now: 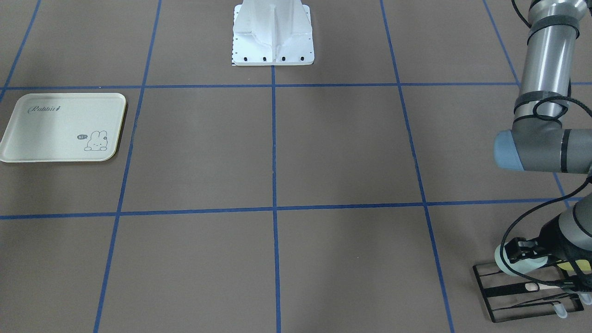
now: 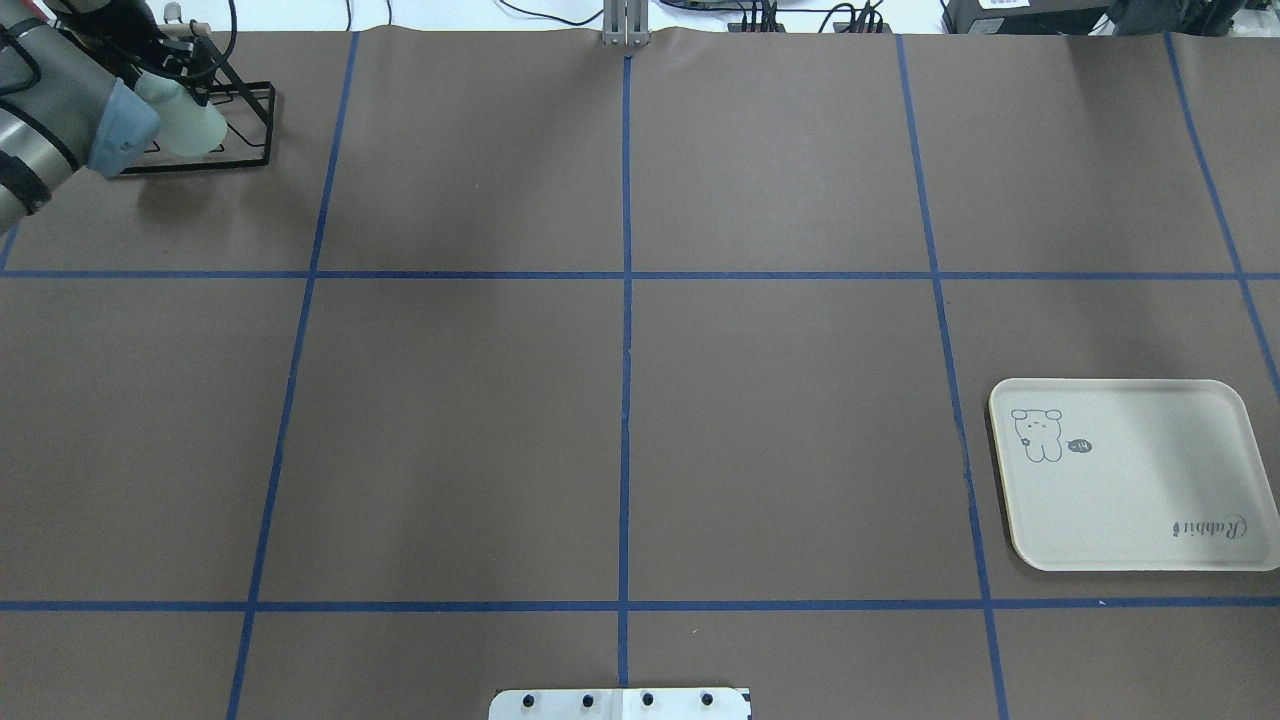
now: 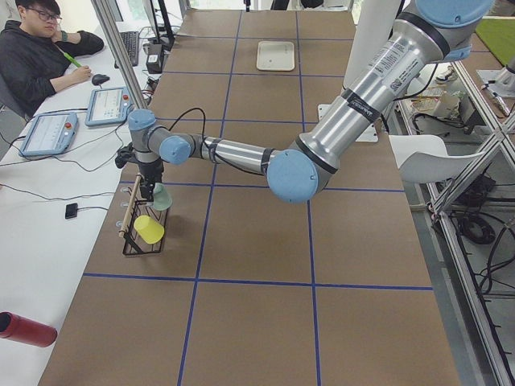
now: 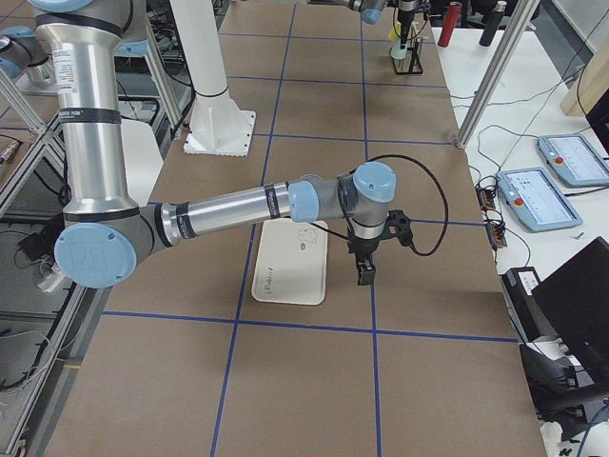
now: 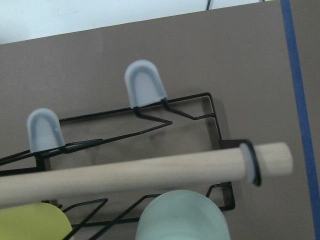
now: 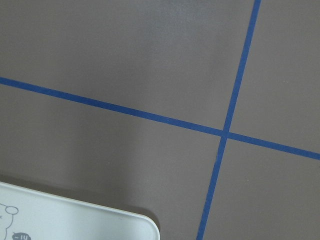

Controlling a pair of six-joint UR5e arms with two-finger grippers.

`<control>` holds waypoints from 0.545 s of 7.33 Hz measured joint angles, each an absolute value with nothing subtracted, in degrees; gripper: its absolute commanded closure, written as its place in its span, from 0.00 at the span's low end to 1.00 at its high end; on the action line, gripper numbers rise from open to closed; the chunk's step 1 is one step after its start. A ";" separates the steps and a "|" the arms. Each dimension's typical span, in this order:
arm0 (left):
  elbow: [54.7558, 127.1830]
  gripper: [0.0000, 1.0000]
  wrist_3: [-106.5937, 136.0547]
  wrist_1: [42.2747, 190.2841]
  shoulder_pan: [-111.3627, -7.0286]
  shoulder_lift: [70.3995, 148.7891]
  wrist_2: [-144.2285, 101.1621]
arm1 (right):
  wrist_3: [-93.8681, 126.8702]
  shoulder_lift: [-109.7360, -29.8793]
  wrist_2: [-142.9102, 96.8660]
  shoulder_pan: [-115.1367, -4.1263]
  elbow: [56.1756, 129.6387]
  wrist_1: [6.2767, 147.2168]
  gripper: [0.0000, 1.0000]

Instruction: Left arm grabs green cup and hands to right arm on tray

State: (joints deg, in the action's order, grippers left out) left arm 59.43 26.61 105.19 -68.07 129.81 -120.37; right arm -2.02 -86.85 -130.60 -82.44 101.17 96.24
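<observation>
The pale mint-green cup hangs upside down on the black wire rack at the table's far corner on my left side. It also shows in the overhead view, the exterior left view and at the bottom of the left wrist view. My left gripper is right at the cup, its fingers around the cup's upper end; I cannot tell whether they press on it. The cream "Rabbit" tray lies empty on my right side. My right gripper hangs just beside the tray and shows only in the exterior right view, so I cannot tell its state.
A yellow-green cup hangs on the same rack beside the green one. A wooden dowel runs along the rack's top. The robot base stands at mid-table. An operator sits at a side desk.
</observation>
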 measured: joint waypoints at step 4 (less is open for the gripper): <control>59.83 1.00 26.55 105.08 -68.49 129.84 -120.54 | -1.99 -86.84 -130.61 -82.44 101.22 96.24 0.00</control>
